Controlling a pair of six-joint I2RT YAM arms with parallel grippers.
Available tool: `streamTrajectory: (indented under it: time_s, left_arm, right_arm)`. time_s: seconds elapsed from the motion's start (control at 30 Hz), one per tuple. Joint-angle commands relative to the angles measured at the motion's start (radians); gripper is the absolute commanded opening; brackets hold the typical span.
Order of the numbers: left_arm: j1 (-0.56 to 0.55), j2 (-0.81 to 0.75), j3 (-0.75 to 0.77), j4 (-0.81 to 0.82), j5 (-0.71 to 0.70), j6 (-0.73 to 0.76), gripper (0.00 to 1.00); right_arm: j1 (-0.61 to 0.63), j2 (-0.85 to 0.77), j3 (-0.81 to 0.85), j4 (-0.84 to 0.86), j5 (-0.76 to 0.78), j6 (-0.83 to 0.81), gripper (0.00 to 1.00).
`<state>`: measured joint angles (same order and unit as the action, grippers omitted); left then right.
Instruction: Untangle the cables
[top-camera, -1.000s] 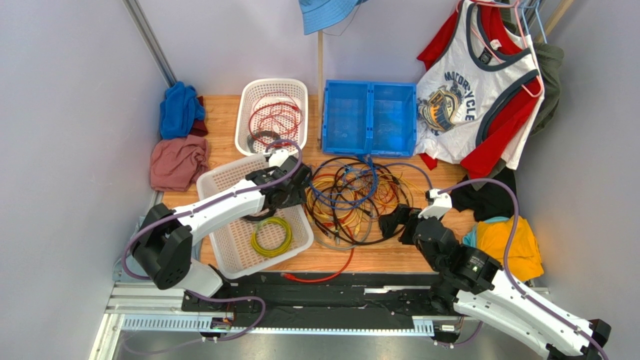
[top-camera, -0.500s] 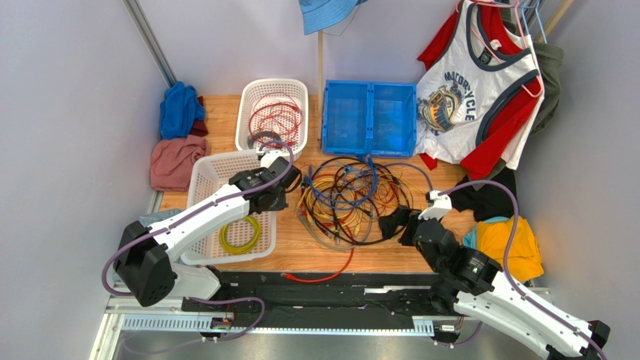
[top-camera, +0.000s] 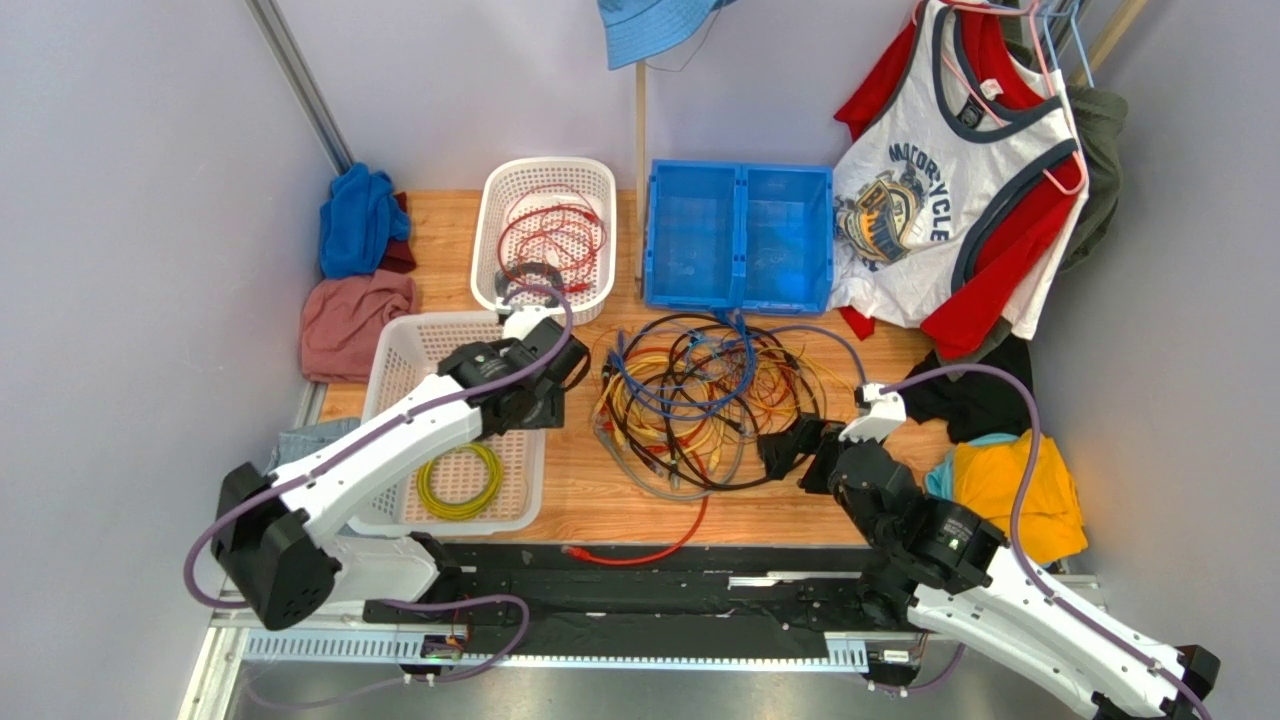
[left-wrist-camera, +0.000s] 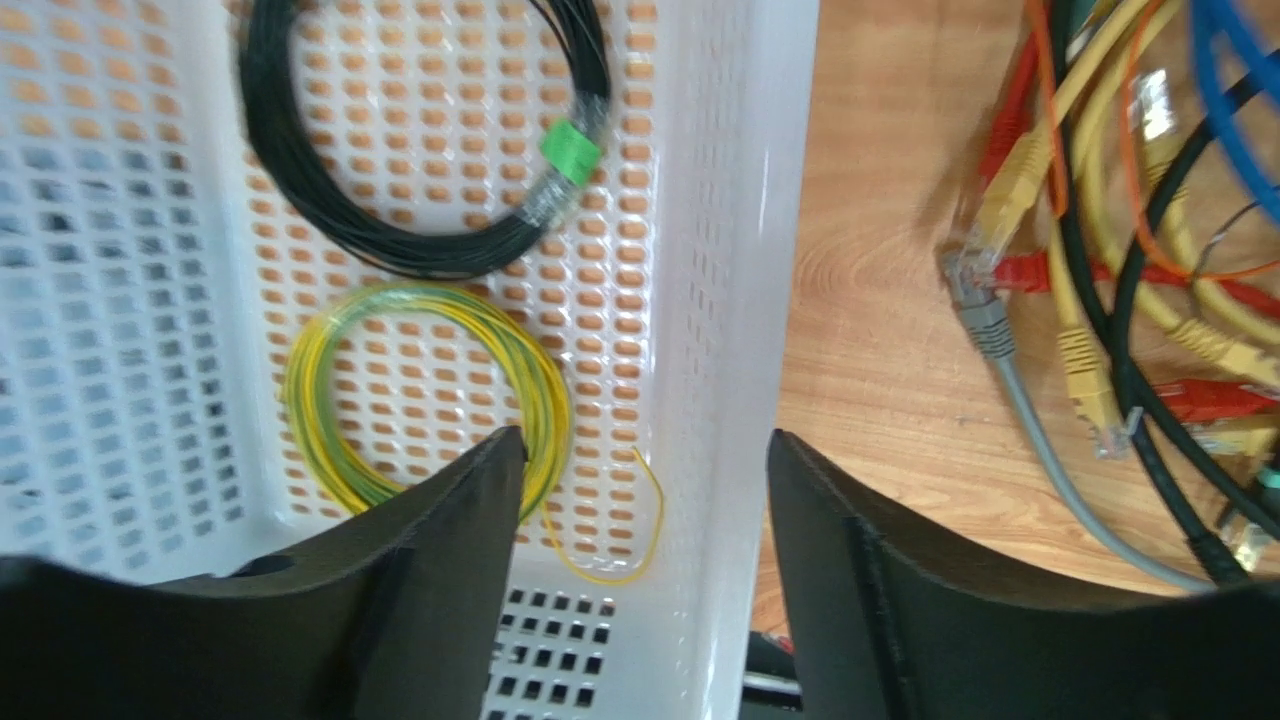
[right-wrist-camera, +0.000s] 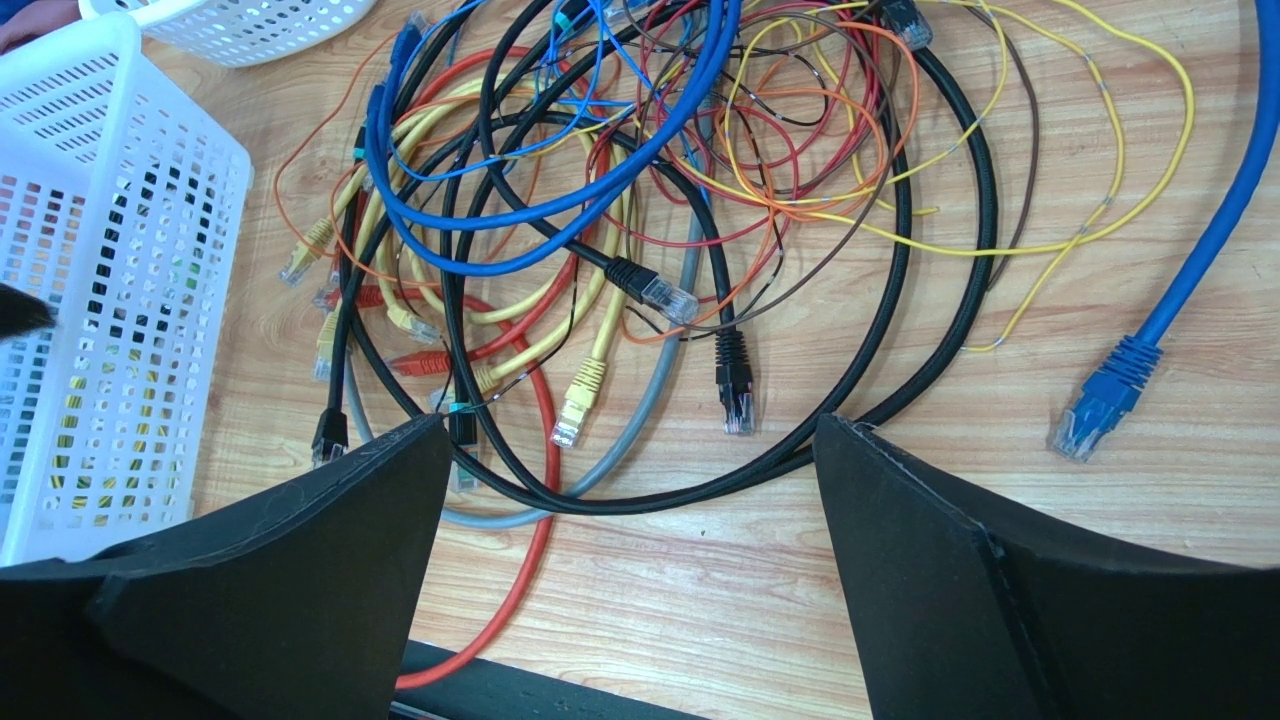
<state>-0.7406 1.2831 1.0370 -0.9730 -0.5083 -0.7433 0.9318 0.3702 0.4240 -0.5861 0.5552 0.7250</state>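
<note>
The cables (top-camera: 699, 398) lie heaped in the middle of the table (top-camera: 751, 510). The left gripper (left-wrist-camera: 646, 450), at 9 o'clock from them over a white basket (left-wrist-camera: 736, 300), is spread and empty; the right gripper (right-wrist-camera: 631, 428), at 4 o'clock, is also spread.

Wooden table (top-camera: 759, 518), centre of frame. Upper white basket (top-camera: 549, 164), centre-left; lower white basket (top-camera: 388, 375), left, beneath it. Blue 2-compartment bin (top-camera: 738, 236), upper centre. Blue cloth (top-camera: 361, 218) above pink cloth (top-camera: 355, 326), left edge. Printed tank top (top-camera: 939, 180) hanging upper right. Yellow garment (top-camera: 1022, 488), right. Blue hat (top-camera: 649, 27), top centre.
</note>
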Motion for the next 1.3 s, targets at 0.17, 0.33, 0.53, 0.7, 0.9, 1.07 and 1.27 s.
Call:
streamTrajectory:
  time_s: [0.17, 0.33, 0.53, 0.7, 0.9, 1.07, 1.27]
  left_arm:
    - [-0.031, -0.186, 0.198, 0.072, -0.035, 0.094, 0.7]
    - [-0.129, -0.084, 0.138, 0.437, 0.21, 0.194, 0.63]
    - [-0.186, 0.264, 0.29, 0.485, 0.22, 0.252, 0.55]
    - [-0.187, 0.473, 0.446, 0.407, 0.252, 0.269, 0.66]
    - [-0.187, 0.527, 0.437, 0.428, 0.267, 0.269, 0.99]
    - [-0.187, 0.573, 0.446, 0.438, 0.295, 0.295, 0.99]
    - [-0.187, 0.647, 0.448, 0.448, 0.372, 0.309, 0.99]
  right_arm:
    - [-0.001, 0.015, 0.012, 0.035, -0.018, 0.01, 0.95]
    - [-0.001, 0.022, 0.033, 0.029, -0.017, 0.008, 0.95]
    - [-0.001, 0.006, 0.073, -0.034, 0.0, 0.001, 0.94]
    - [-0.001, -0.007, 0.09, -0.064, 0.015, -0.003, 0.95]
    - [-0.001, -0.001, 0.068, -0.043, 0.014, 0.005, 0.95]
    - [-0.001, 0.018, 0.055, -0.021, 0.012, 0.004, 0.95]
    - [-0.001, 0.041, 0.055, -0.02, 0.012, 0.002, 0.95]
